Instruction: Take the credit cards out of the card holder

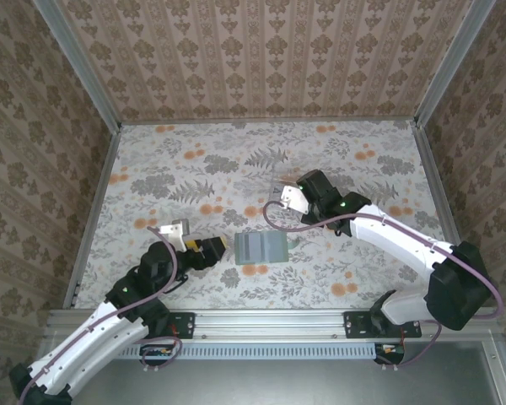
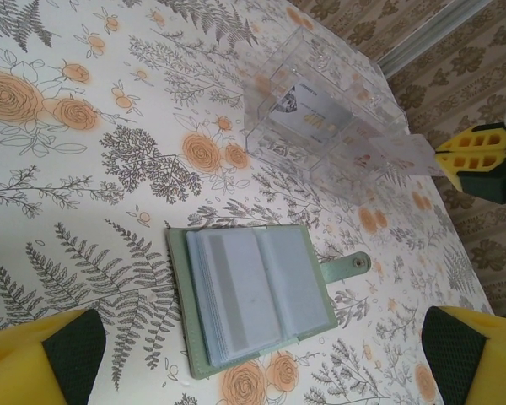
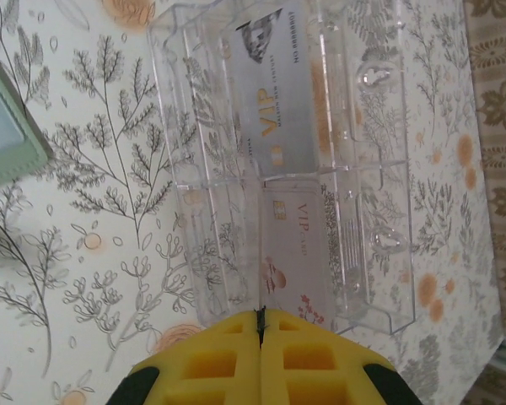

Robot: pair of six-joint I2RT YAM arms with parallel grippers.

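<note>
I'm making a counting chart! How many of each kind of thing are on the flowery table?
clear tray: 1
credit cards lying in it: 2
card holder: 1
Total: 4

Robot test booth in a lab, dressed to look homely. The worktop (image 1: 194, 169) is covered with a printed sheet of grey ferns and orange roses, and the three walls (image 1: 261, 59) around it carry brown damask wallpaper. Bare aluminium posts (image 1: 80, 66) frame the corners. A slotted aluminium rail (image 1: 270, 325) along the near edge carries two white robot arms, left arm (image 1: 84, 350) and right arm (image 1: 396, 240).
</note>
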